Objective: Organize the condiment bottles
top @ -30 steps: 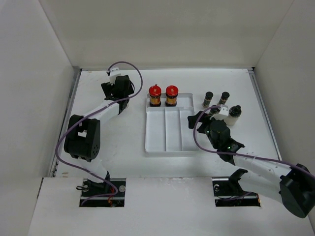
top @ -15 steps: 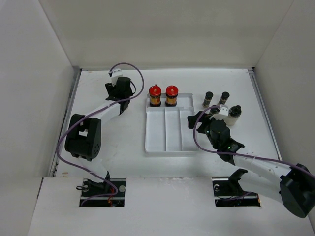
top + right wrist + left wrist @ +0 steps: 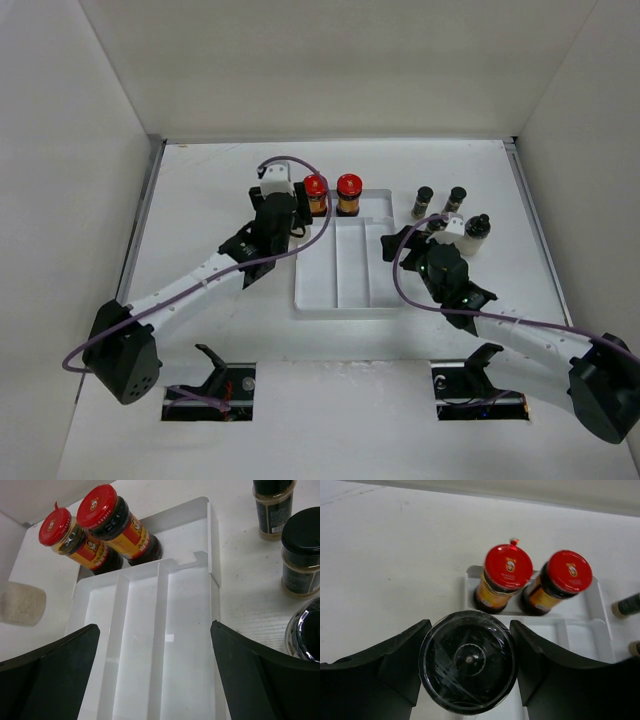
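Note:
My left gripper [image 3: 469,632] [image 3: 283,208] is shut on a black-lidded condiment bottle [image 3: 467,661], held upright just left of the white divided tray [image 3: 340,275]. Two red-capped bottles [image 3: 508,566] [image 3: 569,571] stand in the tray's back section, also visible from above [image 3: 315,192] [image 3: 349,190]. My right gripper [image 3: 155,625] [image 3: 398,243] hangs open over the tray's right side with nothing between its fingers. Three slim dark bottles [image 3: 424,200] [image 3: 456,198] and a pale black-lidded one [image 3: 477,228] stand on the table right of the tray.
The tray's three long compartments [image 3: 185,630] lie under my right gripper. White walls enclose the table on the left, back and right. The dark bottles [image 3: 272,505] [image 3: 302,555] stand close beside my right gripper.
The left gripper has shut on the black-lidded bottle, and the left arm has swung right from the table's back left to the tray's left edge. The right arm has not moved.

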Robot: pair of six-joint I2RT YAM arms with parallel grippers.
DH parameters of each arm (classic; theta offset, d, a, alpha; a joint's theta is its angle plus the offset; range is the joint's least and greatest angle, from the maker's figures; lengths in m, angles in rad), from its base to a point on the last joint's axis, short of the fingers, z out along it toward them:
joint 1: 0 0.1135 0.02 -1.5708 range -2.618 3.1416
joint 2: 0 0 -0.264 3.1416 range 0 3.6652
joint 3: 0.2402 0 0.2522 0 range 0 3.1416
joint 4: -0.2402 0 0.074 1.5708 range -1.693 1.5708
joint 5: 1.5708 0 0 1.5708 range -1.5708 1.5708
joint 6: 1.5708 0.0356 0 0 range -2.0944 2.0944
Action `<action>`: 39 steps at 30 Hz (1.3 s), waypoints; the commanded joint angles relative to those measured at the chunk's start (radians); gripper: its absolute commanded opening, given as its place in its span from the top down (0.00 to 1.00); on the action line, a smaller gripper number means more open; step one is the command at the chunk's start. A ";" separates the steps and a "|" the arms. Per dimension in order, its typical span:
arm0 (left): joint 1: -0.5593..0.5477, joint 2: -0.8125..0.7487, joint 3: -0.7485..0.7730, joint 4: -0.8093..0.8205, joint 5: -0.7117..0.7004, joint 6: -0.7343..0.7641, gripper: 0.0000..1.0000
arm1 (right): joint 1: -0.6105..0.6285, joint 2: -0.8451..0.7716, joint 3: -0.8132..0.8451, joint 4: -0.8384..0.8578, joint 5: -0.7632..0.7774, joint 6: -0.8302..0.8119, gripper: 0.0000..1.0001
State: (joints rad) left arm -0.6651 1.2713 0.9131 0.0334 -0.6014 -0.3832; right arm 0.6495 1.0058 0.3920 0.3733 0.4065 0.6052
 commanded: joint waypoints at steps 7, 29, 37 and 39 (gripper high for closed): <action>-0.093 0.083 0.033 0.108 0.006 -0.028 0.56 | 0.006 -0.013 0.033 0.052 -0.003 -0.009 0.00; -0.092 0.341 0.079 0.247 0.017 -0.013 0.18 | 0.037 -0.019 0.057 0.052 -0.015 -0.054 0.00; -0.139 0.238 0.035 0.287 0.006 0.027 0.08 | 0.089 -0.143 0.084 -0.005 0.043 -0.061 0.24; -0.156 0.208 0.012 0.315 0.000 0.040 0.08 | 0.089 -0.167 0.096 -0.040 0.067 -0.068 0.46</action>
State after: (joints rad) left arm -0.7998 1.5688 0.9493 0.2531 -0.5808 -0.3729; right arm 0.7292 0.8783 0.4282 0.3454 0.4210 0.5476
